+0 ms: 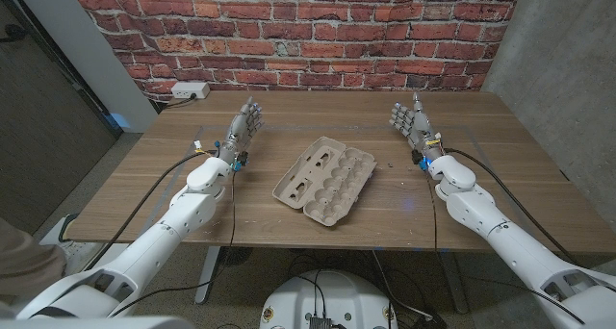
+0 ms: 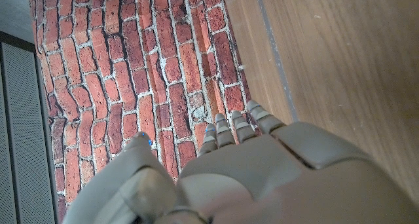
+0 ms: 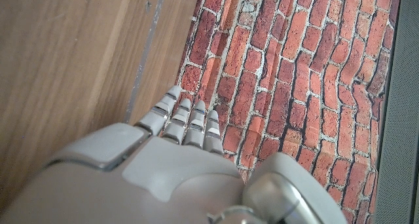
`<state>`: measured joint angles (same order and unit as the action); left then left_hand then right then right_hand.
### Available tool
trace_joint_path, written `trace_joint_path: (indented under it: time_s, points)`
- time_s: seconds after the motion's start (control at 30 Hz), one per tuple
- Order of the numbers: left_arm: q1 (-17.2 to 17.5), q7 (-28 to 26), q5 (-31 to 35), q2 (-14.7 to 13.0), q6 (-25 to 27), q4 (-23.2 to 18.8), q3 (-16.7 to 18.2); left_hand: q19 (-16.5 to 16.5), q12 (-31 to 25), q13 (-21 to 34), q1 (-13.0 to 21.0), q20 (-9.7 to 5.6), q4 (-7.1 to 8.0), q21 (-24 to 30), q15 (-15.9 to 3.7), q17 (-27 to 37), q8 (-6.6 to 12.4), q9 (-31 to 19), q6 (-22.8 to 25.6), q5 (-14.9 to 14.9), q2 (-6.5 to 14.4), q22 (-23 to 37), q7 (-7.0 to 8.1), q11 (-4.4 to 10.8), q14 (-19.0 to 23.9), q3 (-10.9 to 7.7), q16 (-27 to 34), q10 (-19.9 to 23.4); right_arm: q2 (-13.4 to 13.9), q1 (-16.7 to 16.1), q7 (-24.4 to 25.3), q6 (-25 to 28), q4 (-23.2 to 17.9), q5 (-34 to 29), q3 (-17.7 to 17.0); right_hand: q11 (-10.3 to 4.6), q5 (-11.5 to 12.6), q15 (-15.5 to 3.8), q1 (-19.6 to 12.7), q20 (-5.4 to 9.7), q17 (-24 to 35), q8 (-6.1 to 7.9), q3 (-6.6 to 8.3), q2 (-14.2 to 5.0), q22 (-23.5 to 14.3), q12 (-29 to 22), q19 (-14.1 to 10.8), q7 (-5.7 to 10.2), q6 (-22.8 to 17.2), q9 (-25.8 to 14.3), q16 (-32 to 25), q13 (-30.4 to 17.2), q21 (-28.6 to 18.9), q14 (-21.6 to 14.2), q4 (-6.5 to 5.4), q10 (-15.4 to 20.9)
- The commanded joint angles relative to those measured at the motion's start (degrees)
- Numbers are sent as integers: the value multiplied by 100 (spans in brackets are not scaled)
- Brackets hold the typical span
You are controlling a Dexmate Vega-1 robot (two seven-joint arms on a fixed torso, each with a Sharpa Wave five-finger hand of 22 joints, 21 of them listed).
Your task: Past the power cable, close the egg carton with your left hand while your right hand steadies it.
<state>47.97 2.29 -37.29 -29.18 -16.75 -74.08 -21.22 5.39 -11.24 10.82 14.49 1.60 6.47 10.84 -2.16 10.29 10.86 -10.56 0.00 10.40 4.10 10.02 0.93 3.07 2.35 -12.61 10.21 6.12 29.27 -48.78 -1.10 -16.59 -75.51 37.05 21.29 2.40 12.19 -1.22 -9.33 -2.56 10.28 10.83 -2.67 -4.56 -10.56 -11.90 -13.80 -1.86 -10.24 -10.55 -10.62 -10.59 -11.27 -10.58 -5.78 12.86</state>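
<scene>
The egg carton (image 1: pixel 324 180) lies open at the table's centre, lid and cup tray splayed flat, pale moulded pulp with rounded dimples, its long axis running from seven o'clock to one o'clock; open like this, its lid can be folded over, which I judge to be the step not yet begun. The left hand (image 1: pixel 244 127) stands at ten o'clock of the carton, well apart, fingers straight and close together, holding nothing; the right hand (image 1: pixel 411 121) mirrors it at two o'clock, equally empty, likely parked wide to leave the carton unobstructed. The wooden table (image 1: pixel 500 175) is smooth, brown, straight-grained; at its far edge rises a rough red brick wall (image 1: pixel 289 31); a white power strip (image 1: pixel 189 91) sits near the far left corner.
</scene>
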Motion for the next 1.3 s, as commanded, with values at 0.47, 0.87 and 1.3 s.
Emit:
trace_joint_path:
  time_s: [0.47,0.87,1.3]
  points:
    - [265,53,-18,-164,-72,-247,40,-15,-27,13,42,145,-12,35,50,16,39,-27,14,31,0,19,74,-15,-1,-24,38,2,141,-291,167,-119,-425,-269,66,-18,27,-39,-140,162,5,5,4,33,-1,-36,-25,-36,73,-20,-26,-17,-16,-56,63,40]
    - [482,-429,323,-234,69,-830,-62,141,-99,14,112,220,-87,95,-27,15,202,-22,576,34,21,24,548,332,148,-43,82,174,203,-121,-187,-280,-188,-278,83,-50,27,-104,-237,190,-3,-1,18,67,8,-16,-10,-10,127,-20,-14,-17,-6,-56,133,-10]
    - [683,-1724,921,391,-457,-888,-44,633,-282,27,156,473,-131,222,-227,26,358,-43,1322,16,28,52,363,376,985,-51,263,907,264,-23,-678,-557,152,-244,111,-148,31,-161,-547,187,-10,5,81,134,21,4,70,45,224,-22,10,-19,28,-11,344,-78]
